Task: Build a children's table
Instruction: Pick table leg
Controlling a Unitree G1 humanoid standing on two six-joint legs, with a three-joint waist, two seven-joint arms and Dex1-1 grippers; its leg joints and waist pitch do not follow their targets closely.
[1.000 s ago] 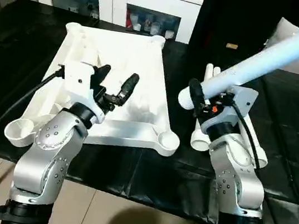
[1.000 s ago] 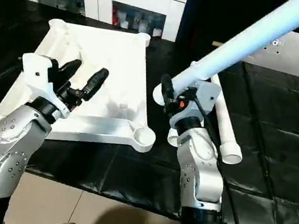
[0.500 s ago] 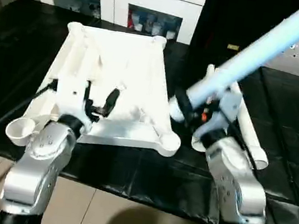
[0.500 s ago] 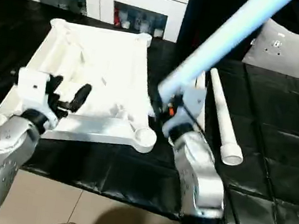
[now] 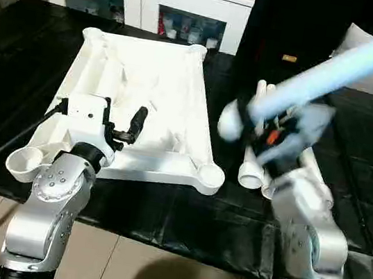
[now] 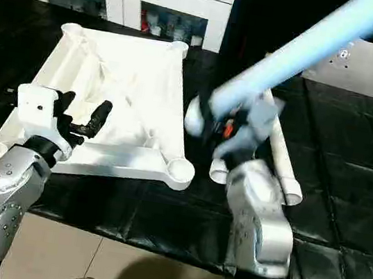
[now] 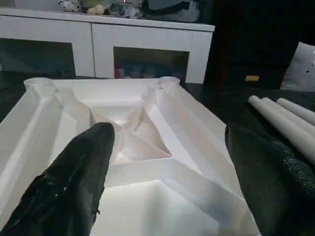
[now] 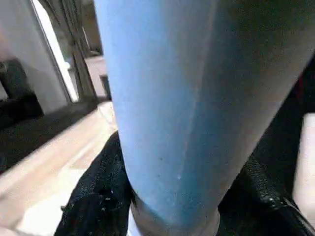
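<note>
Here, the right gripper is holding a leg up off the black work surface, its two black fingers clamping on either side of the shaft close to the wide round end. The leg is slanting upward and away to the robot's right, its thick end hanging just above the gap between the top and the spare legs. The top is lying upside down on the black surface, ribs showing, round sockets at its corners. The left gripper is hovering low over the near part of the top, its fingers standing wide apart and gripping nothing, with the ribbed underside lying between and beyond them. The spare legs are resting side by side on the black surface just right of the top. A white cabinet with glass doors is standing behind.
</note>
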